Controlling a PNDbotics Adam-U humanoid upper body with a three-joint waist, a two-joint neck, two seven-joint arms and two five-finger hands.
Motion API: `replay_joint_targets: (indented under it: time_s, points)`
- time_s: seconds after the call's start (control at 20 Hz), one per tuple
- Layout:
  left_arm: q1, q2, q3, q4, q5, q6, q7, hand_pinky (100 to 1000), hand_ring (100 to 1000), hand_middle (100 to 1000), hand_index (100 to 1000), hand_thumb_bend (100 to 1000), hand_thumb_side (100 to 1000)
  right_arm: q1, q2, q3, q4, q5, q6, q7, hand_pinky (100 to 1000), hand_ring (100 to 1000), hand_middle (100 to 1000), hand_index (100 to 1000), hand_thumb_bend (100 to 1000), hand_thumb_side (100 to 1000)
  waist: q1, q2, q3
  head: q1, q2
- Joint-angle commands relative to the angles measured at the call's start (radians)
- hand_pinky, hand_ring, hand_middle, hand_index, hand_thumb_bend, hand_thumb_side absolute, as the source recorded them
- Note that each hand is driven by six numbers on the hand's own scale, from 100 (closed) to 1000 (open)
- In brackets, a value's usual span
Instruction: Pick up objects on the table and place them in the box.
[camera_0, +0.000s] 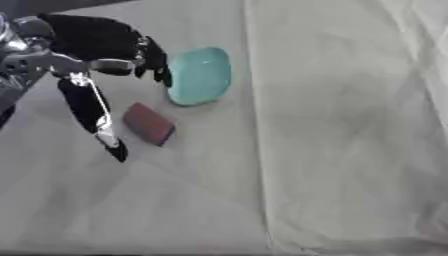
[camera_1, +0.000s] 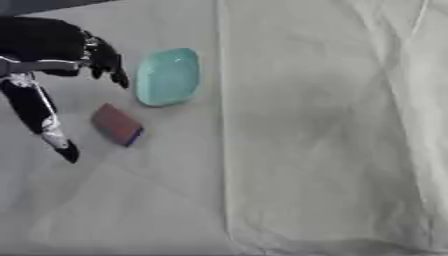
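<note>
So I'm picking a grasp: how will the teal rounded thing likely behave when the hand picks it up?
The teal object looks smooth and hollow, so fingers may slip off. It lies flat, so rolling seems unlikely. The left hand is in the air to its left, fingers curled.

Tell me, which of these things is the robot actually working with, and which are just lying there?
For the job: teal oval object; reddish-brown block; left hand, open above the table.

Just there: white cloth covering the table. No box shows.

1 teal oval obj (camera_0: 200, 75), 1 reddish block (camera_0: 149, 123), 1 hand (camera_0: 92, 37).
</note>
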Motion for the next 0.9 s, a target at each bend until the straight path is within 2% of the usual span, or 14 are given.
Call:
replay_joint_targets:
  time_s: [0.05, 0.55, 0.9]
  points:
    - [-0.005, 0.008, 0.014, 0.016, -0.008, 0.002, 0.009, 404, 536, 598, 747, 878, 515, -0.012, -0.004, -0.007, -0.019, 0.001, 0.004, -0.001, 402, 494, 592, 684, 100, 562, -0.009, -0.009, -0.002, 0.013, -0.004]
    - [-0.005, -0.03, 0.009, 0.166, -0.081, -0.017, 0.05, 425, 536, 592, 739, 848, 499, -0.014, -0.003, -0.016, -0.019, 0.002, 0.006, -0.009, 402, 494, 590, 684, 100, 561, -0.01, 0.001, -0.013, 0.02, -0.004]
    - [0.001, -0.035, 0.011, 0.221, -0.099, -0.026, 0.062, 435, 545, 606, 740, 848, 502, -0.014, -0.002, -0.019, -0.019, 0.004, 0.007, -0.012, 403, 497, 591, 683, 100, 561, -0.01, 0.002, -0.01, 0.023, -0.004]
